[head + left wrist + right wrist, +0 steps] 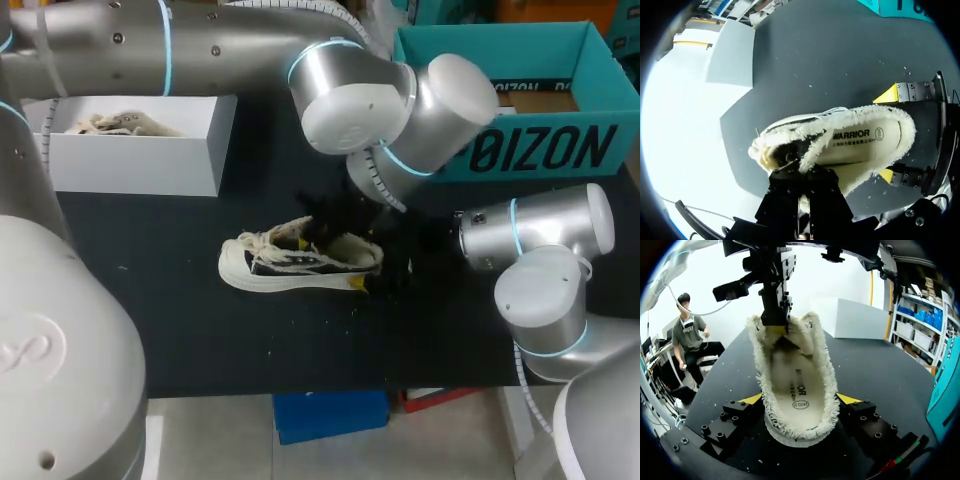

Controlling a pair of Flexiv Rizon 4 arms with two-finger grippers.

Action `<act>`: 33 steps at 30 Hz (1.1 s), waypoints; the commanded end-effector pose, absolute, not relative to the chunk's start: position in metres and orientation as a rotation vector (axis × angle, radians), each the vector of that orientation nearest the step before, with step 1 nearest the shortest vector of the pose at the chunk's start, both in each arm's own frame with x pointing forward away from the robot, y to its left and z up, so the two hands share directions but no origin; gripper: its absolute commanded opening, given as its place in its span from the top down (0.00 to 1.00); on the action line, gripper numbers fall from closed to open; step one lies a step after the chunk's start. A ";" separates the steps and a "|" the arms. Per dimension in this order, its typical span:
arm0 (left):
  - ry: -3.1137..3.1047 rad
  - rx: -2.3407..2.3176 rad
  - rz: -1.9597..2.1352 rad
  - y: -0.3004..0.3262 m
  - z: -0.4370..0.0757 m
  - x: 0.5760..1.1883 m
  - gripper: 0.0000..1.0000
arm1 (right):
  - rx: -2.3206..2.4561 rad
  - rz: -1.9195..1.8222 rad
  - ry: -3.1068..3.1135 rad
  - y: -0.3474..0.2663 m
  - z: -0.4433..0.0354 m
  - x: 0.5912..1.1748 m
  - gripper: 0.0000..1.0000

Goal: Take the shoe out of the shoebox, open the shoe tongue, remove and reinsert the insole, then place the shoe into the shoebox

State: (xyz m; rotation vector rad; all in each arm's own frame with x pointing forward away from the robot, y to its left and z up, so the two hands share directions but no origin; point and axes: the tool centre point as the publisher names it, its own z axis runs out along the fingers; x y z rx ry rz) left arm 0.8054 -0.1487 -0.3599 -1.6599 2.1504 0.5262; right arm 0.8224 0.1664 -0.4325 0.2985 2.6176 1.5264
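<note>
On the black counter [150,330] before us sits the fleece-lined sneaker [300,262], toe to our left. Our right pincer [800,399] clamps its heel from both sides, and our left pincer [804,174], fingers nearly together, pinches the tongue [812,150]. Beyond stand a white shoebox [130,165] and a teal box [560,150].

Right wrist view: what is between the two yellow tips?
The shoe. Its heel sits between the right end effector's fingers, touching both. The left wrist view shows this too.
</note>
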 end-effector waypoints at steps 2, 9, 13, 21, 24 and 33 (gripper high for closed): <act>2.167 -1.681 0.431 -0.137 -0.338 0.802 1.00 | 0.301 1.524 2.618 0.167 -0.435 0.823 1.00; 2.120 -1.679 0.381 -0.123 -0.321 0.807 1.00 | 0.301 1.524 2.618 0.167 -0.435 0.823 1.00; 2.090 -1.688 0.358 -0.112 -0.311 0.810 1.00 | 0.301 1.524 2.618 0.167 -0.435 0.823 1.00; 2.060 -1.718 0.336 -0.095 -0.309 0.808 1.00 | 0.301 1.524 2.618 0.167 -0.435 0.823 1.00; 2.049 -1.737 0.343 -0.086 -0.313 0.806 1.00 | 0.301 1.524 2.618 0.167 -0.435 0.823 1.00; 2.023 -1.802 0.387 -0.057 -0.331 0.794 1.00 | 0.301 1.524 2.618 0.167 -0.435 0.823 1.00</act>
